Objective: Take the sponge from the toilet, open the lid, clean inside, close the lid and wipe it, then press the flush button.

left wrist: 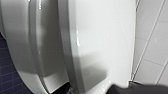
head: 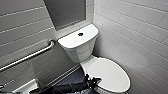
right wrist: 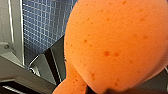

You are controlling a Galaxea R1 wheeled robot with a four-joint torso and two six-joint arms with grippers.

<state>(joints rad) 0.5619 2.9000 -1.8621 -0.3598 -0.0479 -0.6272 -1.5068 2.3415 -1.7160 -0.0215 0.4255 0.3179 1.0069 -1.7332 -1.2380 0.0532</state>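
White rectangular wall tiles (head: 140, 30) line a narrow washroom with a dark blue small-tiled floor (head: 72, 77), where a glossy white ceramic toilet (head: 110, 72) stands with its oval lid raised slightly over the bowl. A plain grey panel (head: 66, 11) sits on the wall above the boxy tank, and a slanted brushed-metal grab bar (head: 32, 55) runs along the wall beside it. The robot's black left gripper (head: 94, 81) reaches to the near edge of the lid; its jaws are apart. The right gripper (right wrist: 110, 90) is clamped on a bright orange pitted sponge (right wrist: 115, 42), held above the blue floor. A small dark round flush button (head: 80, 34) sits mid-tank.
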